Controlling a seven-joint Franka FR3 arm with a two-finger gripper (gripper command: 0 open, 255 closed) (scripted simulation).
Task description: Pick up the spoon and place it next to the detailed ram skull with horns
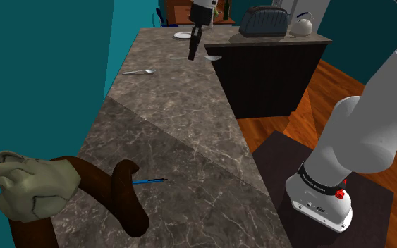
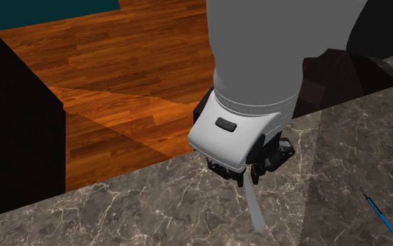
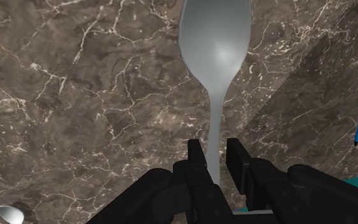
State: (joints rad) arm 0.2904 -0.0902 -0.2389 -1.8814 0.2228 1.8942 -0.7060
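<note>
My gripper point(image 3: 216, 149) is shut on the thin handle of a grey spoon point(image 3: 214, 38), whose bowl sticks out beyond the fingertips over the marble counter point(image 3: 75, 95). From the second exterior view the spoon point(image 2: 253, 206) hangs below the hand and the gripper point(image 2: 247, 175). In the shoulder view the gripper point(image 1: 191, 56) is at the far end of the counter. The ram skull point(image 1: 27, 187), pale green-grey with dark brown curled horns point(image 1: 123, 201), sits at the near left corner, far from the gripper.
A blue pen point(image 1: 149, 182) lies beside the horns. Another spoon point(image 1: 214, 58) lies on the far counter, near a white plate point(image 1: 182, 35). A toaster point(image 1: 264, 21) and kettle point(image 1: 302, 26) stand on a dark cabinet. Wooden floor lies beyond the counter edge.
</note>
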